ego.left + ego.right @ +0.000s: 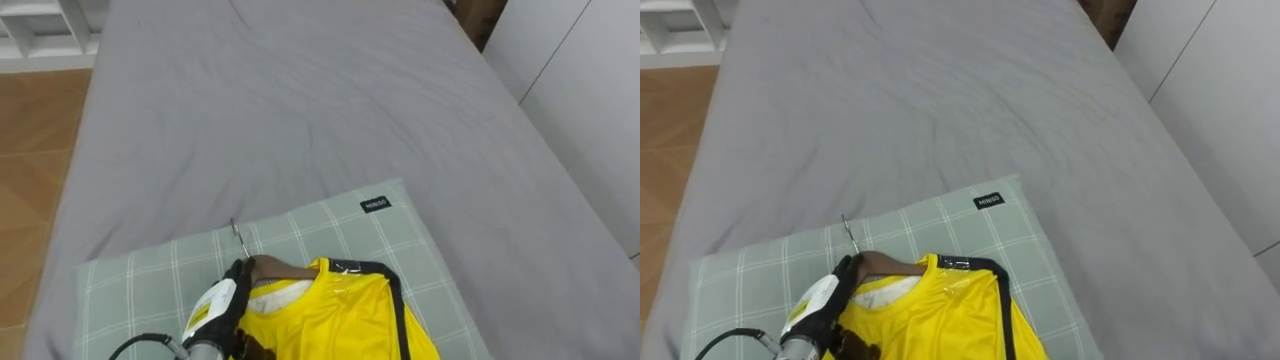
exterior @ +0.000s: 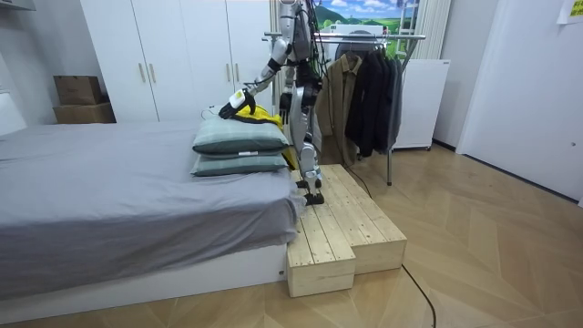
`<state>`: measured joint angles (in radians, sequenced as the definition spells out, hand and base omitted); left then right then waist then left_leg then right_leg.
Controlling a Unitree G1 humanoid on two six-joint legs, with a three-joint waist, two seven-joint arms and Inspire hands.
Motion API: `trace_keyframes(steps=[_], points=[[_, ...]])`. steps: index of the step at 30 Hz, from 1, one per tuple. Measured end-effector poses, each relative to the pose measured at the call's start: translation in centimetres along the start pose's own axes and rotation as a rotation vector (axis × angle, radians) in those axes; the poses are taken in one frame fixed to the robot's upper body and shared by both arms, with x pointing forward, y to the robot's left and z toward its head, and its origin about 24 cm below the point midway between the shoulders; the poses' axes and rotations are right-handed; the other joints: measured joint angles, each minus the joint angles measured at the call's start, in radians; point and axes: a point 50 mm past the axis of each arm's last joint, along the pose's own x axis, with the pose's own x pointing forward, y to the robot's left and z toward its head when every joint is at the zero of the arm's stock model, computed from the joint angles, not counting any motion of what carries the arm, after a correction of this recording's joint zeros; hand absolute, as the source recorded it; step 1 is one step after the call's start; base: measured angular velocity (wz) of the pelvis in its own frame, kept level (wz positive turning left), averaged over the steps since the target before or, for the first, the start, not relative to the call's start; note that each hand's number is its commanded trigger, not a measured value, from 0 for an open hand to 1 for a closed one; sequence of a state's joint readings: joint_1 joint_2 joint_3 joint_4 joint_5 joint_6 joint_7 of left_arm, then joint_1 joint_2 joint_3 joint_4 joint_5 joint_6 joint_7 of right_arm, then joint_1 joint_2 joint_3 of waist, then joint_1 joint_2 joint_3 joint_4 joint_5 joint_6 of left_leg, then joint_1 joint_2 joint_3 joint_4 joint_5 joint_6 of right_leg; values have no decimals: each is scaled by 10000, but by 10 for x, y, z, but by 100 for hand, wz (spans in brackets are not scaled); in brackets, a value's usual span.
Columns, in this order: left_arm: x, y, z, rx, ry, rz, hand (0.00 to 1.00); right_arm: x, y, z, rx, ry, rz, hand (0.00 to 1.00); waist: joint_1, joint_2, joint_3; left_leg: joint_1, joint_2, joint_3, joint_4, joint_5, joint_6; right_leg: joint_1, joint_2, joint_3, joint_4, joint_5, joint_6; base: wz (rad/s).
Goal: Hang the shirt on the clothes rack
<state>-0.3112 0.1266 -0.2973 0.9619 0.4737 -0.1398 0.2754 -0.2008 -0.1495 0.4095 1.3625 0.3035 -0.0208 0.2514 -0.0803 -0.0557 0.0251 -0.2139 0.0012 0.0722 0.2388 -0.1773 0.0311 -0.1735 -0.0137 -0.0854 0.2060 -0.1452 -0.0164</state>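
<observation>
A yellow shirt with dark trim sits on a brown wooden hanger and lies on the green checked pillow at the head of the bed. The hanger's metal hook points up the pillow. My left hand comes in from the lower left and is open at the hanger just below the hook. In the room view I stand on a wooden platform beside the bed, with my left hand stretched over two stacked pillows and the shirt.
The grey bed sheet stretches away beyond the pillow. Behind me a clothes rack holds dark coats. White wardrobes line the wall, and cardboard boxes stand by the bed's far side.
</observation>
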Motion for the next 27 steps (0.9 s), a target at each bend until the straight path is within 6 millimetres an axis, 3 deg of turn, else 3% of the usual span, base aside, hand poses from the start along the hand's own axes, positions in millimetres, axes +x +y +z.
trace_keyframes(steps=[8,12,13,14,21,27], points=[[-3,-3,-4,-25,122,-84,0,0,0,-5,63,105,-63,0,-2,-123,-72,5,3,-13,3,74,-9,7,1,-27,31,22,-32,0],[-5,-5,-6,-33,187,-131,0,0,1,-6,76,125,-95,0,-3,-174,-68,19,3,-18,24,93,-6,3,-5,-32,108,24,-34,0],[-5,-5,-7,-34,195,-139,69,0,1,-6,78,129,-99,0,-3,-175,-67,21,3,-19,29,94,-5,2,-6,-32,122,24,-34,0],[-5,-6,-7,-35,204,-152,100,0,1,-6,82,135,-107,0,-3,-176,-66,23,3,-18,35,95,-3,1,-7,-32,133,24,-34,0],[-5,-5,-7,-49,208,-25,100,0,0,-7,94,149,-171,0,3,-182,-62,0,5,-19,92,98,-1,-1,-8,-32,144,23,-34,0],[-4,7,-9,-2,151,644,100,0,0,-7,93,148,-196,0,30,-181,-61,1,-4,-24,93,98,0,2,-15,-33,151,24,-34,0]])
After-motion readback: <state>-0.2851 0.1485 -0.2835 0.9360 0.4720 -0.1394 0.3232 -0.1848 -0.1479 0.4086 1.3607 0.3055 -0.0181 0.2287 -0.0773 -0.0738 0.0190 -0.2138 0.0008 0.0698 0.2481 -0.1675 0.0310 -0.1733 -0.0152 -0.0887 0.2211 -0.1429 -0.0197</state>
